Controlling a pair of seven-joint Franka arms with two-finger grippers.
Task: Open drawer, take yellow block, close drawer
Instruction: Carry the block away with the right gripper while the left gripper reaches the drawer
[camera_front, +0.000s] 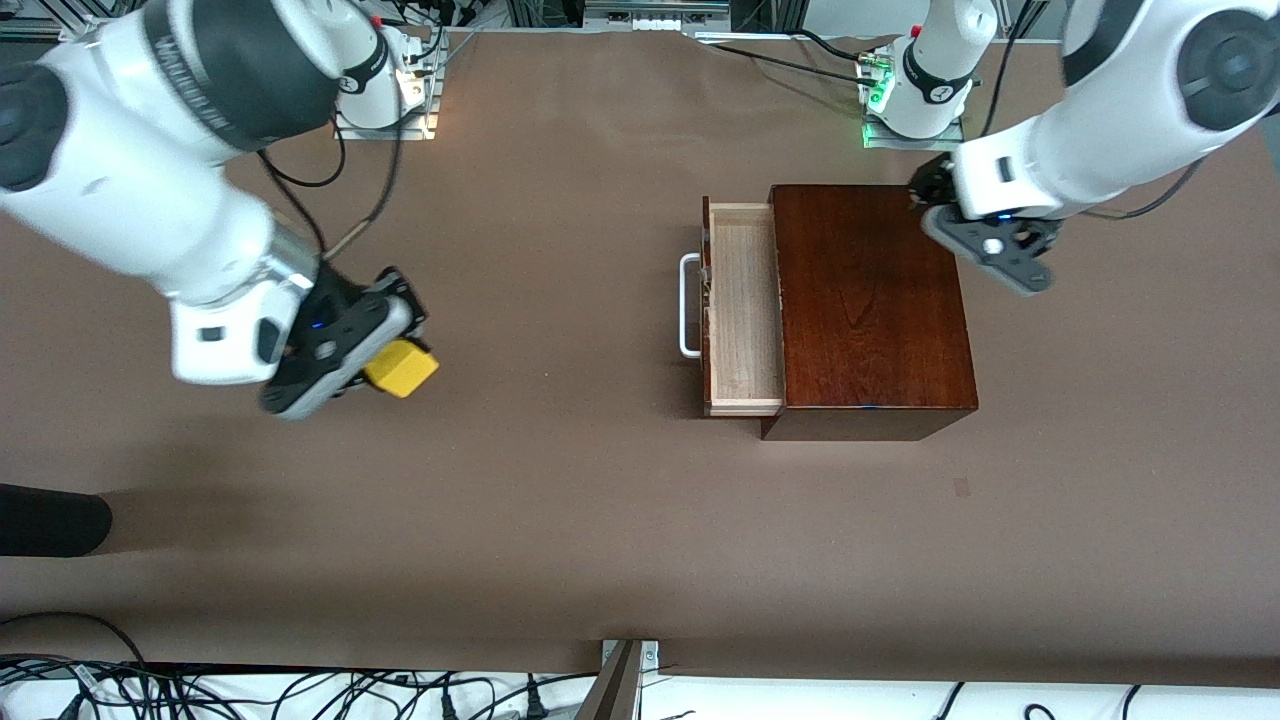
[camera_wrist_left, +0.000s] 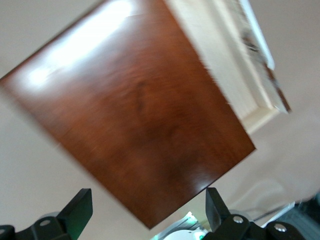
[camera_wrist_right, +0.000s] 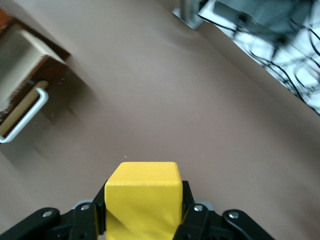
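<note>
The right tool (camera_front: 375, 355) clenches the small bright yellow cube (camera_front: 401, 368) over bare brown bench (camera_front: 560, 500); a loose grip drops it. The pale-wood drawer (camera_front: 742, 305) stands open well away. The left tool (camera_wrist_left: 145, 212), jaws apart, hovers over the glossy mahogany box (camera_front: 868, 300) and could knock it.

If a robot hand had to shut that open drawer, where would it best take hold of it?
Probably by the white handle on the drawer front. It is a U-shaped bar standing clear of the front, so fingers can pinch it. Come at it from above, on the side toward the right arm's end of the table, since the drawer sticks out of the wooden box that way.
</note>
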